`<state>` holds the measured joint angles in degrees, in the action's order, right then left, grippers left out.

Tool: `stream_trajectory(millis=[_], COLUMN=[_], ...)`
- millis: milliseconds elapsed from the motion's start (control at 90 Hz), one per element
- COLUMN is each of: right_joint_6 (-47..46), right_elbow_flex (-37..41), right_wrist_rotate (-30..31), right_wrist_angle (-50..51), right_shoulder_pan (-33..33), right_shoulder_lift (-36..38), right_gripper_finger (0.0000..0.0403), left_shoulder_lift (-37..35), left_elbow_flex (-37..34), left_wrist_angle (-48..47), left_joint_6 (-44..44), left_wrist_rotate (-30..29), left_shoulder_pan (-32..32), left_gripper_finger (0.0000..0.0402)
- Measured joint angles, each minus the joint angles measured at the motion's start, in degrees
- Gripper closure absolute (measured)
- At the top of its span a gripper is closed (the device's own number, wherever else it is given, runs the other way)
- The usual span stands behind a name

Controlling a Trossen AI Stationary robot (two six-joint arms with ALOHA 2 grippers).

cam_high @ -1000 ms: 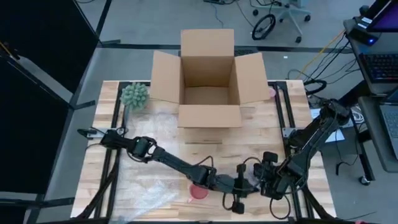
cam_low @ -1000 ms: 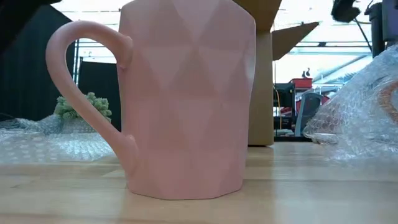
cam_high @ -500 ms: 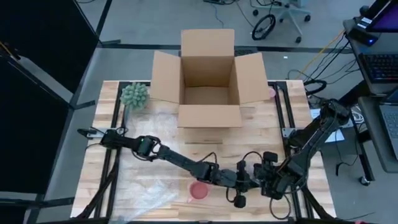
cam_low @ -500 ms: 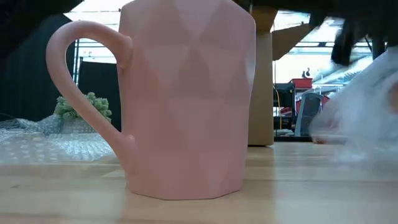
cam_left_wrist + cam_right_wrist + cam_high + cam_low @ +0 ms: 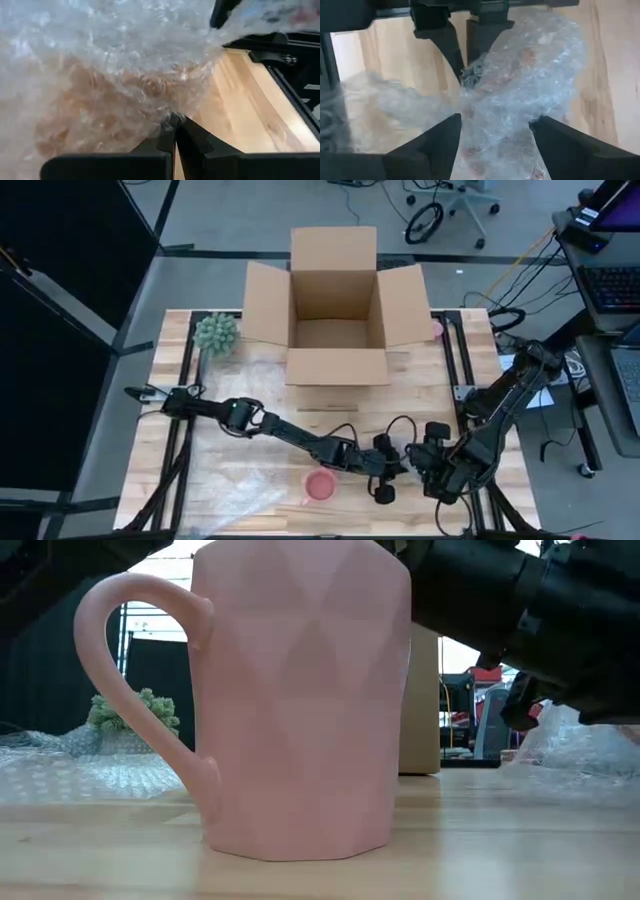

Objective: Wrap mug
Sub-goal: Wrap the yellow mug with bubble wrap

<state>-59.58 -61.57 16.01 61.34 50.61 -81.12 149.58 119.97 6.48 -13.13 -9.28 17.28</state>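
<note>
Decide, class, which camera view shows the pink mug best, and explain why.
The low view: the pink mug fills it side-on, upright on the table, handle to the picture's left. The high view shows only its small round top from above. Neither wrist view shows it, only bubble wrap.

Obstacles: cardboard box (image 5: 335,310) at the surface's (image 5: 420,405) far edge; green plant (image 5: 215,335) at far-left corner; pink mug (image 5: 320,487) near front edge. Bare wood mid-right.
</note>
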Motion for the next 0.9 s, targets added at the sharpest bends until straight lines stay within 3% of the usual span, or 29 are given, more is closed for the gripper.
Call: stream_trajectory(millis=[344, 511, 600, 900], right_joint_6=[-4.72, -3.53, -2.91, -2.59], right_elbow_flex=[7.39, 7.86, 7.86, 7.86], right_wrist_rotate=[0.77, 1.54, 1.87, 1.93], right_wrist_angle=[-1.76, -3.08, -4.18, -4.57], right_shoulder_pan=[0.02, 0.02, 0.02, 0.09], right_shoulder_lift=[0.02, 0.02, 0.02, 0.02], right_gripper_finger=[0.0172, 0.0172, 0.0172, 0.0172], left_shoulder_lift=[-3.83, -3.72, -3.67, -1.39], left_elbow_flex=[2.83, 2.77, 2.76, 2.60], left_wrist_angle=[3.48, 3.55, 1.73, 1.61], left_joint_6=[7.27, 9.01, 8.97, 4.89], left_wrist_rotate=[2.59, -5.72, -6.95, -0.56], left_shoulder_pan=[3.21, 3.02, 1.53, -1.03], left_gripper_finger=[0.0402, 0.0402, 0.0402, 0.0402])
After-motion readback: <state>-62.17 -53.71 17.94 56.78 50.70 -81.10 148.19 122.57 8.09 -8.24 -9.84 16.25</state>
